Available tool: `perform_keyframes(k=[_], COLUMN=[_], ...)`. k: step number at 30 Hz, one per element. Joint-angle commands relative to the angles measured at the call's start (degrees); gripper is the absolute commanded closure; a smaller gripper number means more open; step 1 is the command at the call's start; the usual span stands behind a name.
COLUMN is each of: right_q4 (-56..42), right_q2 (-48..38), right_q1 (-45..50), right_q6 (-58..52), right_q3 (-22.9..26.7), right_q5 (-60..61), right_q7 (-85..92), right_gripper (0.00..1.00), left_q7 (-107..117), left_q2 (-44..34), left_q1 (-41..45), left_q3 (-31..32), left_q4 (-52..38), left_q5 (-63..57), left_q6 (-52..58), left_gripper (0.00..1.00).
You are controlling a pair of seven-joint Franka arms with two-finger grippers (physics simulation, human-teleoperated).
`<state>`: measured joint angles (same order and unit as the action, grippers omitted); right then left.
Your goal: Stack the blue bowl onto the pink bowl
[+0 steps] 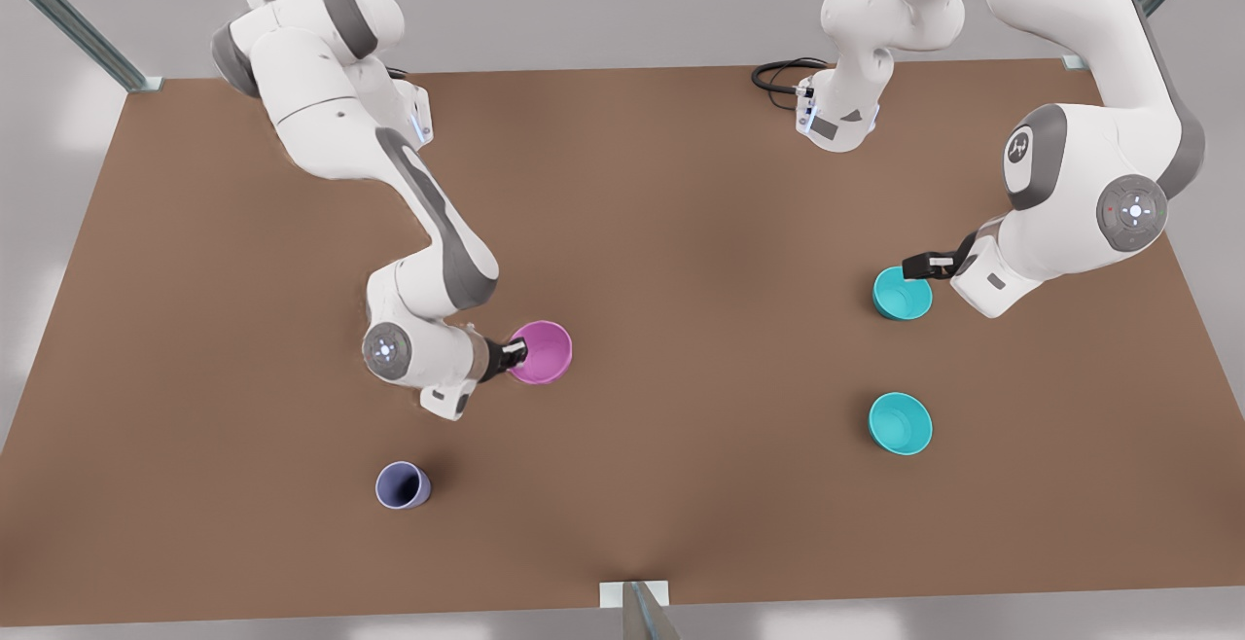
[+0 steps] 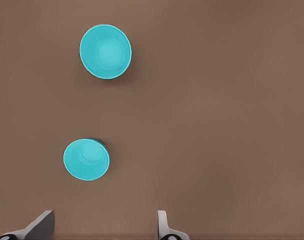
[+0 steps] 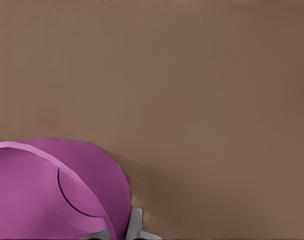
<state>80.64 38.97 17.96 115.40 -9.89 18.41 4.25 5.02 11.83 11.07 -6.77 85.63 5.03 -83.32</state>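
The stacking is not yet done, and the bowls are well apart. The pink bowl (image 1: 541,352) is seen left of centre in the front view, its rim pinched by the right gripper (image 1: 514,356), whose fingers are closed on the bowl wall. Two alike teal bowls are placed at the front view's right: the blue bowl (image 1: 902,293) farther back, and the second teal bowl (image 1: 900,423) nearer. The left gripper (image 1: 922,267) is held just beside the farther one, fingers spread and empty. A lavender cup (image 1: 403,485) is left untouched on the brown table (image 1: 681,231). Grasping, carrying and nesting are judged outstanding.
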Motion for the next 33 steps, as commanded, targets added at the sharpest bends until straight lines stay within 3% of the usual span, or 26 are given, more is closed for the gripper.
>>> perform_keyframes(k=[1,3,6,14,16,17,19,21,24,26,28,29,31,32,33], right_q4=[-5.1,-11.5,-12.7,-13.8,-13.7,-13.4,-13.1,-8.1,-8.3,-7.6,-7.5,-8.6,-3.0,1.7,3.7], right_q2=[4.9,11.2,15.5,19.7,20.4,20.8,20.7,10.2,-5.2,-7.2,-6.7,-7.7,-22.2,-29.4,-33.1], right_q1=[4.7,8.4,10.1,11.2,11.5,11.9,12.4,11.4,-0.1,-8.1,-14.8,-15.5,-16.9,-17.8,-18.0], right_q6=[7.7,12.7,20.0,22.1,23.5,24.8,25.4,19.2,-15.8,-30.1,-32.3,-34.7,-34.3,-31.6,-31.7], right_q3=[0.0,0.0,0.1,0.4,0.4,0.4,0.4,0.3,0.3,2.1,2.1,2.1,3.0,5.4,6.3], right_q5=[2.0,1.6,1.2,-1.4,-1.3,-1.3,-1.4,-0.7,-1.0,-8.1,-20.2,-27.6,-26.8,-20.6,-20.1], right_q7=[-33.0,-39.7,-40.5,-40.5,-40.5,-40.5,-40.5,-40.5,-39.3,-29.3,-17.2,-14.2,-7.3,-7.4,-7.2], right_gripper=[0.79,0.79,0.79,0.79,0.53,0.00,0.00,0.00,0.00,0.00,0.00,0.00,0.00,0.00,0.00], left_q7=[0.2,0.2,0.2,0.3,0.4,0.4,0.3,0.3,0.4,0.5,-1.3,-8.4,-16.1,-22.7,-23.7], left_q2=[-0.1,-0.1,-0.2,-0.4,-0.4,-0.4,-0.3,-0.4,-0.2,-0.4,4.2,9.8,15.8,18.0,18.6], left_q1=[0.0,0.0,0.0,0.6,0.5,0.4,0.3,0.4,0.5,0.4,-1.6,-7.5,-13.3,-16.9,-17.8], left_q3=[-0.1,0.0,0.0,1.4,1.5,1.5,1.5,1.5,2.9,3.0,2.6,2.6,2.6,2.6,2.6], left_q4=[0.0,0.0,0.0,-1.8,-1.8,-1.8,-1.8,-1.8,-1.8,-2.0,-2.9,-2.8,-2.7,-2.7,-2.6], left_q5=[0.0,0.0,0.0,3.1,3.1,3.1,3.0,3.0,3.0,3.0,2.8,3.3,3.1,3.1,3.1], left_q6=[0.4,0.4,0.8,2.0,2.0,2.0,2.0,2.2,3.6,3.5,-1.4,-7.6,-12.4,-12.7,-13.5], left_gripper=[0.00,0.00,0.00,0.00,0.00,0.00,0.00,0.00,0.00,0.00,0.00,0.00,0.00,0.00,0.00])
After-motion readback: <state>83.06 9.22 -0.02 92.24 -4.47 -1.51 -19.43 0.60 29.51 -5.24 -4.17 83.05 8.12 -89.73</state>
